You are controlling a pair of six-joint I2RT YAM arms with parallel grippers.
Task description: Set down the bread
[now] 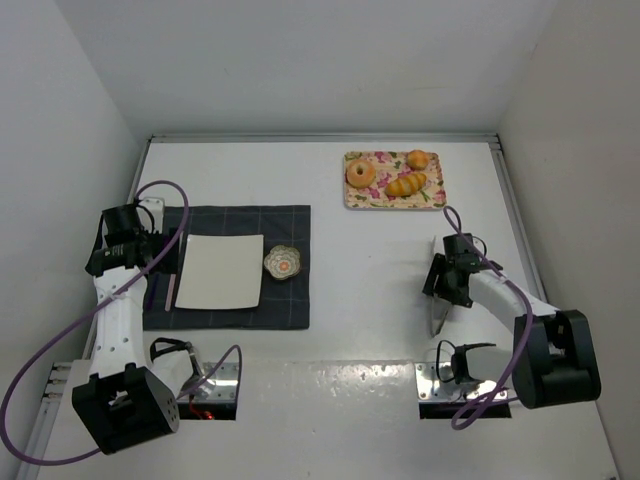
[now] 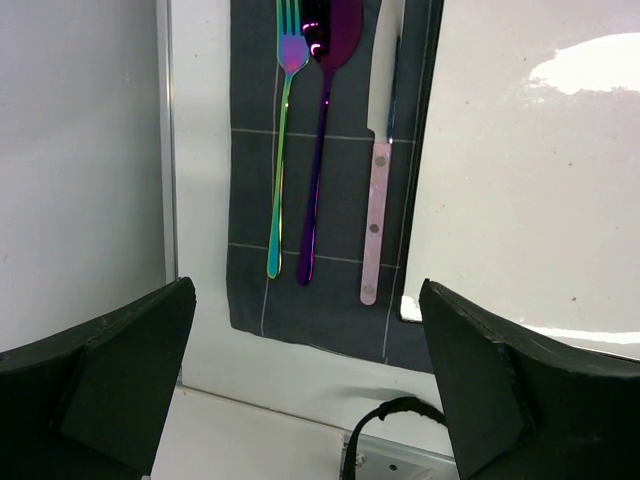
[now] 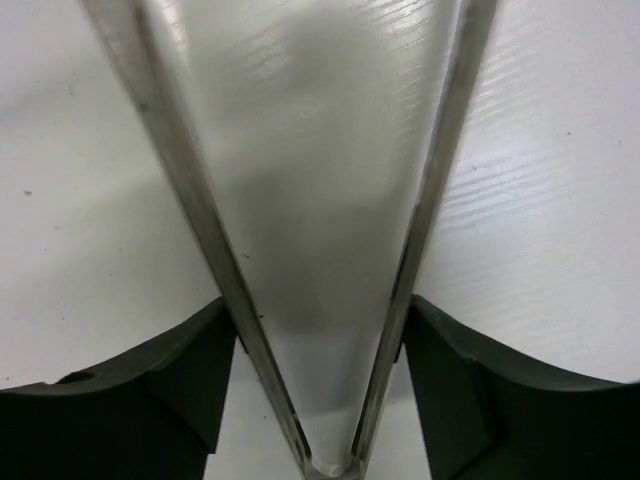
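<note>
The bread lies on a floral tray [image 1: 395, 202] at the back right: a ring bagel [image 1: 360, 174], a ridged croissant roll [image 1: 406, 185] and a small round bun [image 1: 417, 158]. My right gripper [image 1: 447, 287] is low over the table, well in front of the tray. Its fingers [image 3: 470, 390] press on both arms of metal tongs [image 1: 439, 316], whose arms [image 3: 195, 215] spread away in the right wrist view. My left gripper [image 1: 135, 262] is open and empty over the left edge of a dark placemat [image 1: 285, 225]; its jaws [image 2: 310, 400] stand wide apart.
A white square plate [image 1: 221, 272] and a small floral dish [image 1: 283, 262] sit on the placemat. An iridescent fork [image 2: 283, 140], a purple spoon [image 2: 322, 130] and a pink-handled knife [image 2: 377, 220] lie along its left edge. Walls close in on the left, back and right.
</note>
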